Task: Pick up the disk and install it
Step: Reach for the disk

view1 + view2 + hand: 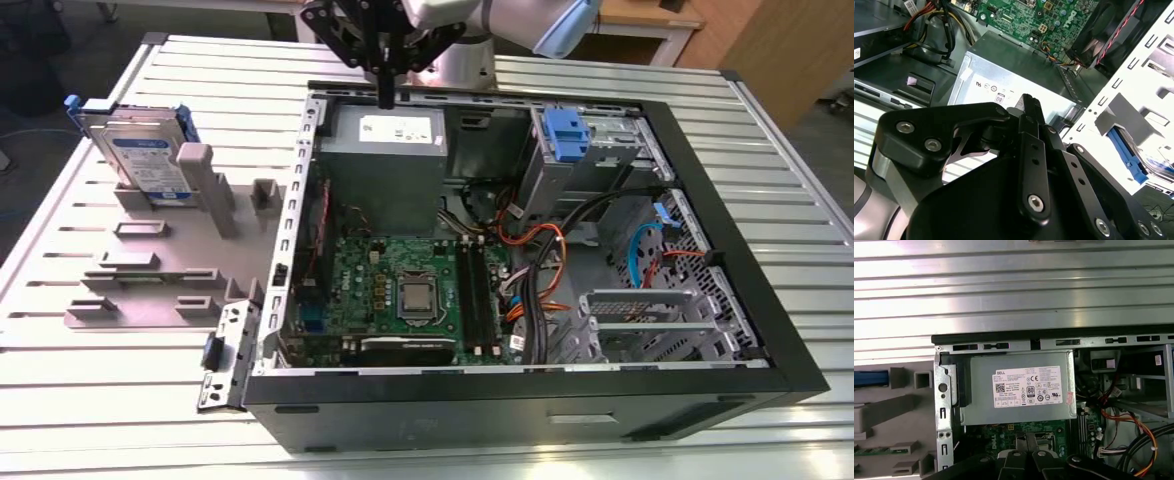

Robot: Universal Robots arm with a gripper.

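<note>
The disk (140, 152), a silver drive with a blue-and-white label and blue side rails, stands upright in a grey holder (160, 250) on the table, at the exterior view's left of the open computer case (534, 390). One blue rail of the disk (871, 379) appears in the first wrist view, and its blue edge (1128, 152) in the second. My gripper (387, 98) hangs over the case's far edge, above the grey power supply box (387, 140), well apart from the disk. Its fingers (1029, 105) are shut together with nothing between them; the gripper (1026, 439) points down over the power supply box.
Inside the case lie a green motherboard (400, 290), orange and black cables (547, 260), a blue ribbed latch (566, 135) on the drive bay and a metal cage (641, 320). The slatted metal table (747, 150) surrounds the case.
</note>
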